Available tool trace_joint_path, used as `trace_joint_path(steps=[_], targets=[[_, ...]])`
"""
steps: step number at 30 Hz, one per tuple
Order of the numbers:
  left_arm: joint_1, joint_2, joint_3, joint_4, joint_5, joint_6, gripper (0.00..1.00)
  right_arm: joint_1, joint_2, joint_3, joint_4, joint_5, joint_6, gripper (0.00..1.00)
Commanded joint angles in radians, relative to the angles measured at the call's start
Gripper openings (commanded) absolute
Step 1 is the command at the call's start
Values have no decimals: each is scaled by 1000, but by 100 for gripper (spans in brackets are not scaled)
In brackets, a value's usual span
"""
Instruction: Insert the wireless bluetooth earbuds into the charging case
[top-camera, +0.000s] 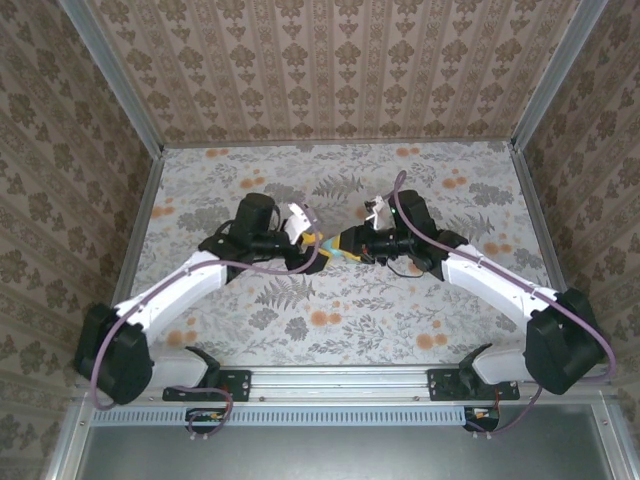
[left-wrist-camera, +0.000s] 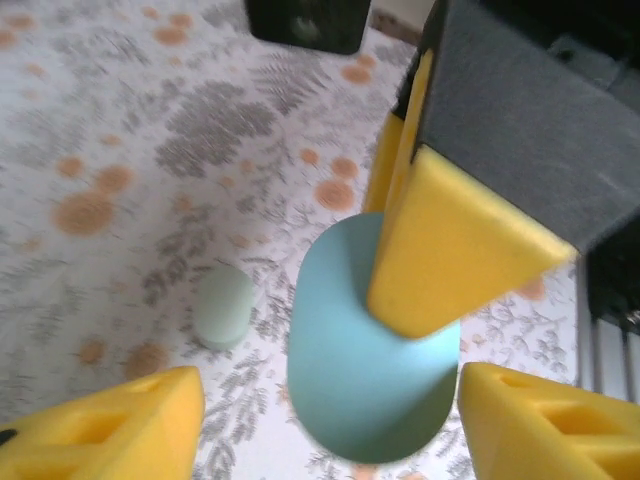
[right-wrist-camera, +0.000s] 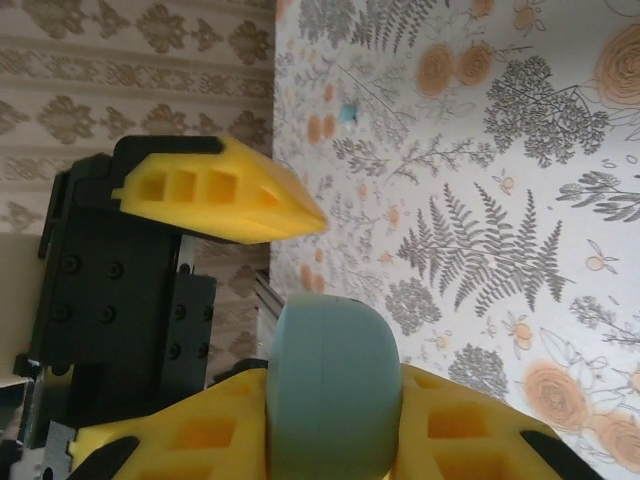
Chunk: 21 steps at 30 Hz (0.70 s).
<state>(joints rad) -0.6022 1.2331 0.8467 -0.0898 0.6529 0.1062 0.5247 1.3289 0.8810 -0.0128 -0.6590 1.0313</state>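
A teal-blue oval charging case (right-wrist-camera: 335, 390) is clamped between the yellow fingers of my right gripper (right-wrist-camera: 335, 380), which is shut on it; the case looks closed, with a seam round it. My left gripper (left-wrist-camera: 330, 385) stands open around the same case (left-wrist-camera: 365, 370), its fingers (left-wrist-camera: 110, 430) clear of both sides. In the top view the two grippers meet at mid-table, left (top-camera: 318, 250) and right (top-camera: 350, 245). A tiny pale blue earbud (right-wrist-camera: 347, 112) lies on the tablecloth farther off.
A small mint-green oval piece (left-wrist-camera: 222, 305) lies on the floral tablecloth (top-camera: 330, 330) just left of the teal case. Patterned walls (top-camera: 330, 60) close in the back and sides, and a metal rail (top-camera: 330, 380) runs along the near edge.
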Motion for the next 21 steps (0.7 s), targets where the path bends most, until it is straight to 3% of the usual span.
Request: trace_joint_path(steps=[1,6,14,21], targets=[[47,-121,-126,259,-22,-173,75,7,-46,-51,235,43,231,19],[65,-204,-286,546,32,-322,80,38,-65,-38,266,100,282,20],[64,-119,-306,789,140,-464,74,100,-61,-30,328,130,355,20],[64,-54,-284,847,187,-495,64,118,-83,-46,367,152,413,20]])
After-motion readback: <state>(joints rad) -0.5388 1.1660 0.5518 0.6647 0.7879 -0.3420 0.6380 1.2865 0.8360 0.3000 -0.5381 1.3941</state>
